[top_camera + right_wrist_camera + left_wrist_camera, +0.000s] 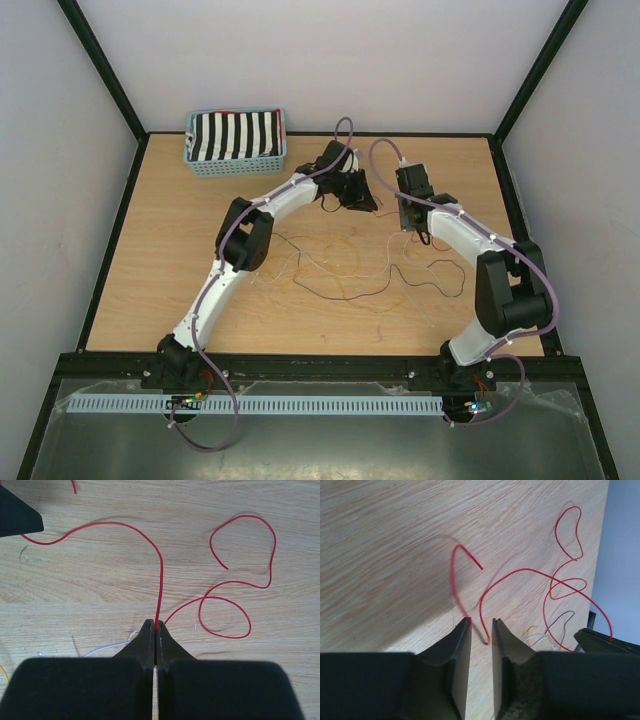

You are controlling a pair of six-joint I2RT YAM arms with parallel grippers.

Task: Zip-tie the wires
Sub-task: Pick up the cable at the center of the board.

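I am looking first at the right fingers (147,645): they are pressing flat together, and the right gripper (156,625) is pinching the red wire (161,570) right at the tips. The left fingers (462,645) are standing apart with a narrow gap. The same red strand is running down into that gap, so the left gripper (481,625) is not clamping it yet as far as I am seeing.

Both grippers are working close together over the table (150,280), near the middle of its far edge. From them the red wire is curling away in loose loops across the wood. The rest of the wires (340,290), dark and pale strands, are lying scattered over the middle of the table, nearer its front edge. A basket (237,165) holding a striped cloth (235,135) is sitting in the far left corner. I am not finding a zip tie in any view.

I am judging the risks like this. The strand is so thin that the left fingers may be shutting beside it rather than on it. With both grippers on one wire, pulling them apart could be dragging it out of the right pinch. The loose loops could be snagging the other strands and pulling them out of reach
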